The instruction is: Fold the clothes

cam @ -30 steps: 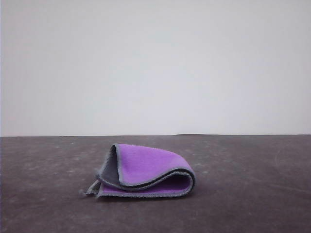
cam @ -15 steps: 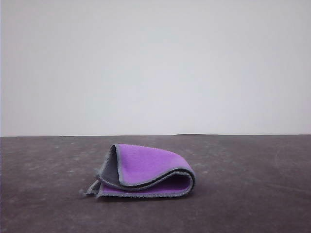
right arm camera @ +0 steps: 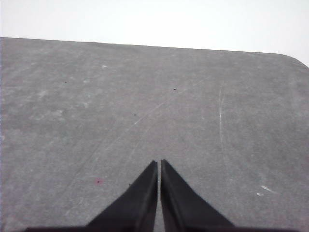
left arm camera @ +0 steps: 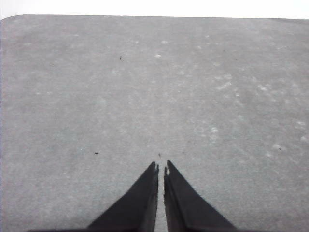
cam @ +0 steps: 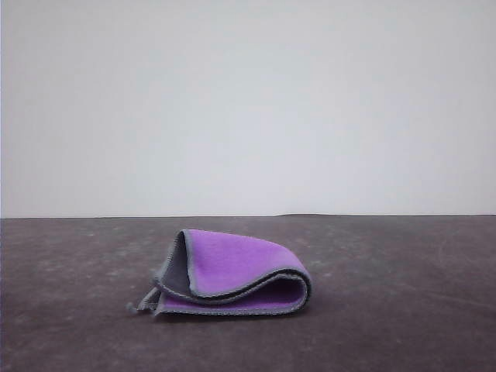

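Front view has the table (cam: 403, 310) as the biggest thing, a dark grey scuffed surface across the lower part of the frame with a plain pale wall (cam: 248, 108) behind it. Sitting lower centre, slightly left, is the cloth (cam: 232, 273), doubled over itself with the purple face showing on top and inside the loop, dark grey peeking out at its left end, light grey edging running round the fold. It's puffy, not pressed flat, and a loose corner sticks out at lower left. Left wrist view shows the left gripper (left arm camera: 161, 168) with its dark fingers closed to a thin slit, nothing between them, just bare table ahead. Right gripper (right arm camera: 159, 162) looks the same in the right wrist view, pinched together and empty. Looks like one fold is in and both arms are parked off the cloth, so either it's done or a second fold is due. If so, next move needs a gripper opened and brought to an edge.
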Motion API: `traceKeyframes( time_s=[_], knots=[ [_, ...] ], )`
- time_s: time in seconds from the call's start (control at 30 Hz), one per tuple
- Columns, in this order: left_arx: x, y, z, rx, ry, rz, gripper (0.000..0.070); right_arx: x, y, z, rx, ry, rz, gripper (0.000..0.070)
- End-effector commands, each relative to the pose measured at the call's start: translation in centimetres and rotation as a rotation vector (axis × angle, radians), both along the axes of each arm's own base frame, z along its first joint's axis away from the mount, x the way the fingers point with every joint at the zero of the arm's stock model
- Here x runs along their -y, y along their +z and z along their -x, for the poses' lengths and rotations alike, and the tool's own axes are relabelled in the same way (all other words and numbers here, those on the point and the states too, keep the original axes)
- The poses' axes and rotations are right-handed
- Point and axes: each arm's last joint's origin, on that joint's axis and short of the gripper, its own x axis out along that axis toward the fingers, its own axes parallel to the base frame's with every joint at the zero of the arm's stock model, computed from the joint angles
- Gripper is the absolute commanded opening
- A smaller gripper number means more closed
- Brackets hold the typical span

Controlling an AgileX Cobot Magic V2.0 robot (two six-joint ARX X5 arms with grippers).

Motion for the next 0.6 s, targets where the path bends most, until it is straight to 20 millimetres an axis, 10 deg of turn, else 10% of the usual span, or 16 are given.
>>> traceKeyframes(
  time_s=[0.0, 0.57],
  knots=[
    [-0.02, -0.66, -0.09, -0.022, 0.006, 0.007, 0.0011, 0.02, -0.06, -0.04, 0.006, -0.003, -0.009, 0.0004],
    [-0.02, -0.66, -0.09, -0.022, 0.006, 0.007, 0.0011, 0.02, -0.06, -0.04, 0.006, -0.003, -0.009, 0.0004]
  ],
)
